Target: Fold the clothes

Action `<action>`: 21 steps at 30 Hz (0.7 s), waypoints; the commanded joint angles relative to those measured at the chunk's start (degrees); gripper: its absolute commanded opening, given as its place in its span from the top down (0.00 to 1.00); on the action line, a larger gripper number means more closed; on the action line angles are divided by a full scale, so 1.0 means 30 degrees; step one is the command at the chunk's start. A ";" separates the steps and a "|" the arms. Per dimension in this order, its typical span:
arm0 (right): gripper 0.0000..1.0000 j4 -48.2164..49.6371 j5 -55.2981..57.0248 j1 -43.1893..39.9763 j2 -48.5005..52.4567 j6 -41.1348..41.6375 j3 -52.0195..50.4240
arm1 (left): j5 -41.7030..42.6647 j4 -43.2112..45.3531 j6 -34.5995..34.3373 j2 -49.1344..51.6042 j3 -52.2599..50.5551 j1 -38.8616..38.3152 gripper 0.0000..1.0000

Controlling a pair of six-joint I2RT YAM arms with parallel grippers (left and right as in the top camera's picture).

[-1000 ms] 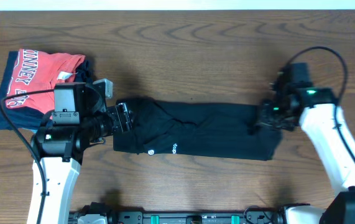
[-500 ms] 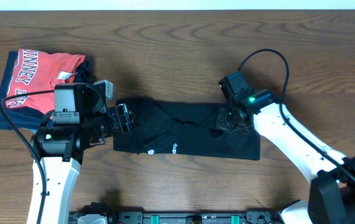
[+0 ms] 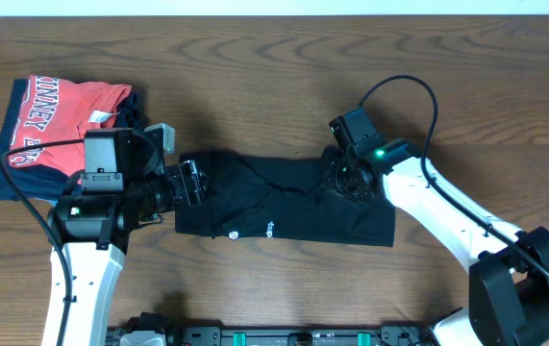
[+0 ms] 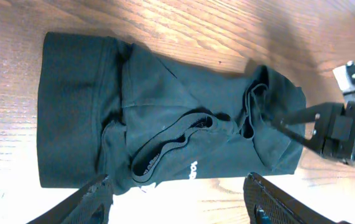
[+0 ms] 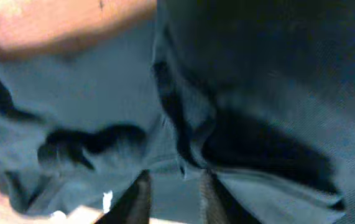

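The black T-shirt [image 3: 274,219] lies as a long band across the table's middle, white logo marks on its front edge. My right gripper [image 3: 343,181] is over its right part, fingers close together on a raised fold of black fabric [image 5: 258,93], fingertips low in the right wrist view [image 5: 174,193]. My left gripper [image 3: 192,183] is at the shirt's left end, fingers wide apart [image 4: 183,202] and empty above the cloth [image 4: 165,112]. The right gripper also shows in the left wrist view [image 4: 326,127].
A red T-shirt with white lettering [image 3: 62,111] lies on folded navy-blue garments [image 3: 5,178] at the far left, just behind my left arm. The wooden table [image 3: 284,77] runs bare behind and in front of the shirt.
My right gripper has moved left, pulling the shirt's right end toward the middle, so the band is shorter. The left arm has not moved.
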 commanded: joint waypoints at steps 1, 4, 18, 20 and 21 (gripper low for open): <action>0.60 -0.0233 -0.0998 0.0211 0.0138 -0.0976 0.0262 | 0.0182 -0.0058 0.0408 -0.0015 0.0306 0.0095 0.32; 0.57 -0.0248 -0.0801 0.0036 -0.0029 -0.2769 0.0262 | 0.0175 -0.0058 0.0408 -0.0015 0.0306 0.0095 0.32; 0.38 0.1559 0.0597 -0.0619 0.1253 -1.1300 0.0226 | -0.0189 -0.0189 0.0612 -0.0015 0.0306 0.0095 0.31; 0.40 0.2025 0.0299 -0.0226 0.1953 -1.1293 0.0226 | -0.0189 -0.0189 0.0619 -0.0015 0.0306 0.0095 0.31; 0.42 0.2171 0.0321 -0.0022 0.2331 -1.1285 0.0226 | -0.0189 -0.0189 0.0619 -0.0015 0.0306 0.0095 0.31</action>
